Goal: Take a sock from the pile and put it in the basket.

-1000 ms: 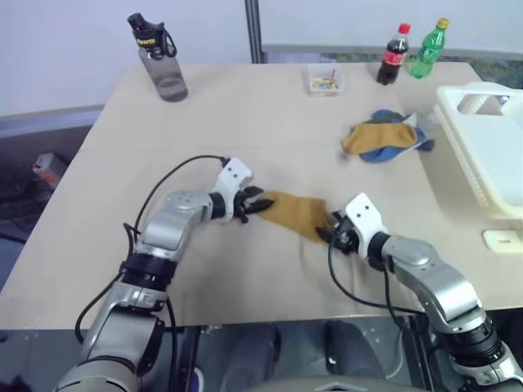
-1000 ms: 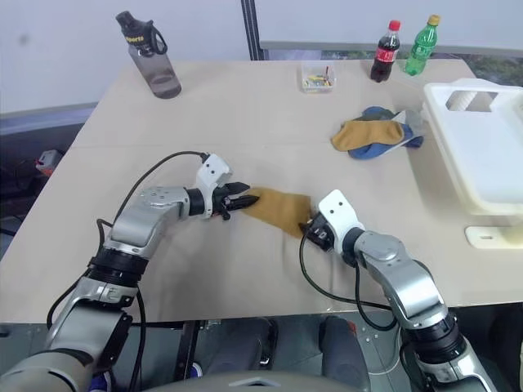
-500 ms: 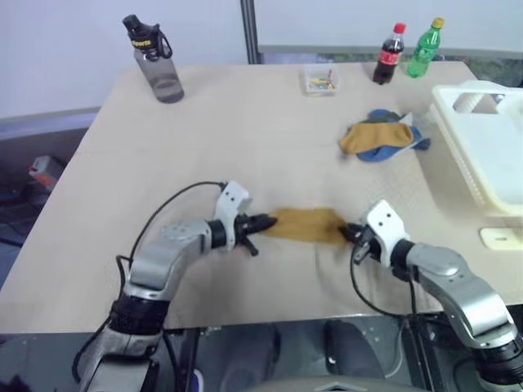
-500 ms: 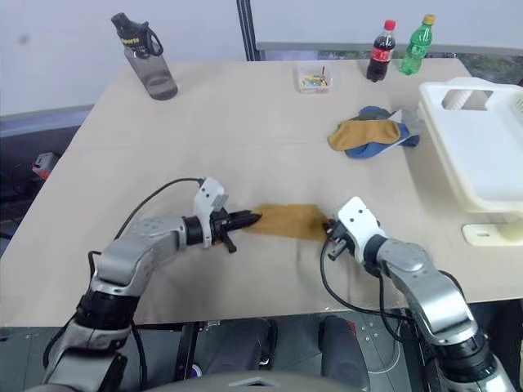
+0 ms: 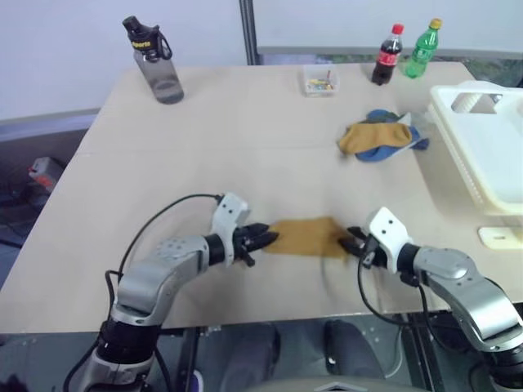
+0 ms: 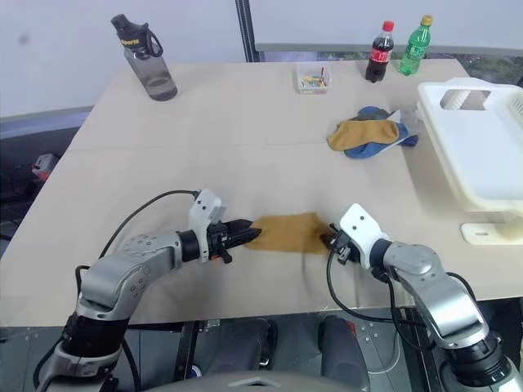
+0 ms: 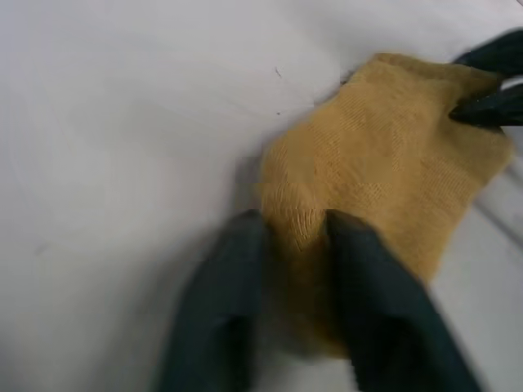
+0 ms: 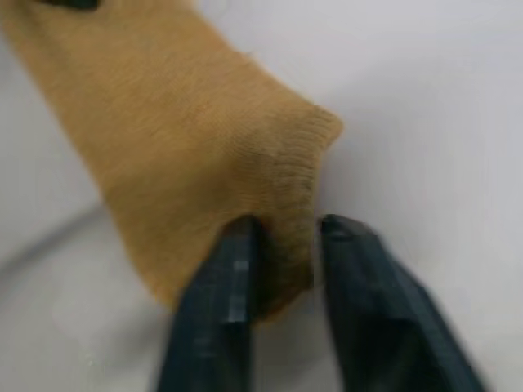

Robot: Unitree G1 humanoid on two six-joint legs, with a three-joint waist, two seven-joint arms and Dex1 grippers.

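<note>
One mustard sock (image 5: 305,238), one pile (image 5: 381,137), one basket (image 5: 490,147), three bottles (image 5: 406,52).

Silver arms, white wrist housings, black jaws, looping black cables.

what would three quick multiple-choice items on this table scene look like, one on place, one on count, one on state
1. Where does the mustard-yellow sock lie?
A. in the white slotted plastic basket
B. on the table between the two grippers
C. on the sock pile

2. How many capped soda bottles stand at the table's far edge?
A. one
B. two
C. four

3. How does the left gripper stand at the sock?
A. fingers on either side of its edge
B. raised high above it
C. holding the dark water bottle

Key: 1 B, the sock is flat on the beige table, away from the basket and pile; 2 B, a red-capped cola and a green bottle; 3 A, the left wrist view shows fabric between the fingers.
</note>
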